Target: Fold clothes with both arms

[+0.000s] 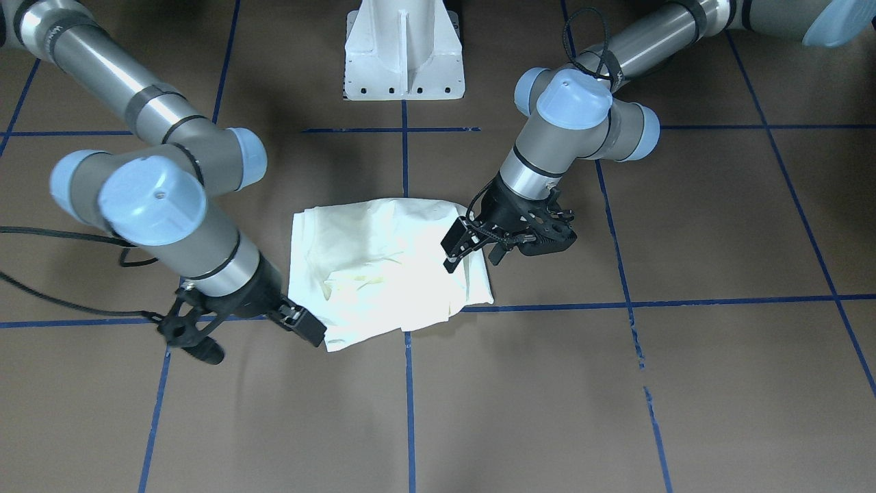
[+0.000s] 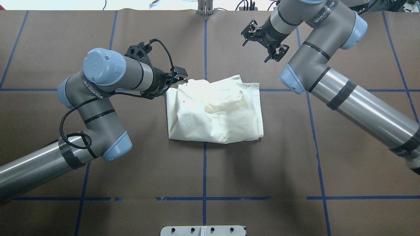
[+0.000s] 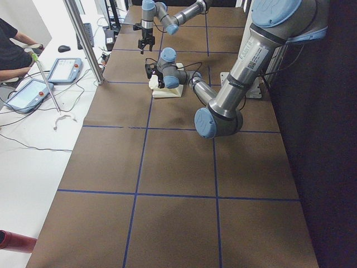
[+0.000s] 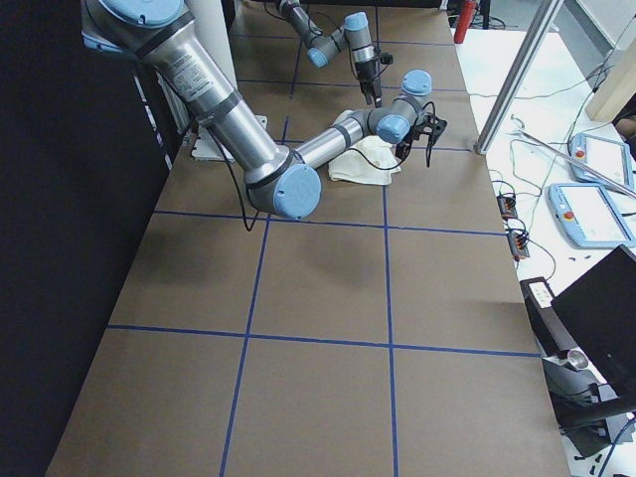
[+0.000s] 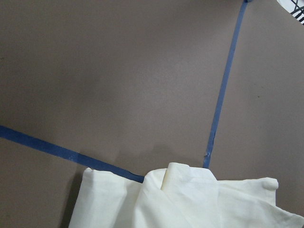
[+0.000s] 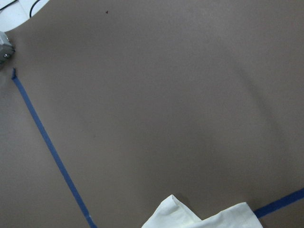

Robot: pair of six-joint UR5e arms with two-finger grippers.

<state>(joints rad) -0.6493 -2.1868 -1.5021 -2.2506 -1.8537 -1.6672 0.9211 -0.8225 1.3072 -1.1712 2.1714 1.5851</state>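
The cream-white long-sleeved shirt (image 2: 216, 111) lies folded into a compact bundle on the brown paper-covered table (image 2: 131, 164). It sits just beneath the black left gripper (image 1: 472, 260), whose jaws are parted and empty, probably poised to tidy that edge. The black right gripper (image 2: 256, 49) hangs wide open and empty, well off the shirt's corner, likely leaving room.

The table (image 2: 262, 170), surfaced in brown and divided into squares by blue tape lines (image 2: 204, 170), carried one folded cream shirt (image 2: 216, 111) across a tape crossing near its middle and a white pedestal base (image 1: 404, 55) at the robot's edge.
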